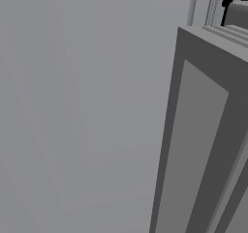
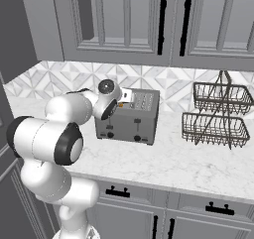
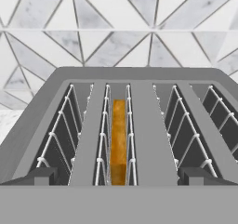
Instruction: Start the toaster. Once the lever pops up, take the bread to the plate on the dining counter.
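Note:
The grey toaster (image 2: 130, 118) stands on the marble kitchen counter (image 2: 188, 166) against the tiled wall. In the hand view I look down along its top slots (image 3: 118, 125). A golden-brown slice of bread (image 3: 118, 141) stands edge-up in the middle-left slot, sunk between the wire guides. My gripper (image 3: 118, 179) hovers just above the toaster's near end, open, with its fingertips (image 3: 41, 175) wide apart on either side of the bread's slot and nothing held. In the right base view the hand sits at the toaster's upper left corner. The plate and the dining counter are out of view.
A two-tier wire basket (image 2: 217, 115) stands on the counter to the right of the toaster. Grey upper cabinets with black handles (image 2: 161, 22) hang above. Drawer fronts (image 2: 149, 208) run below. A tall grey cabinet panel (image 1: 203, 135) stands close in the left base view.

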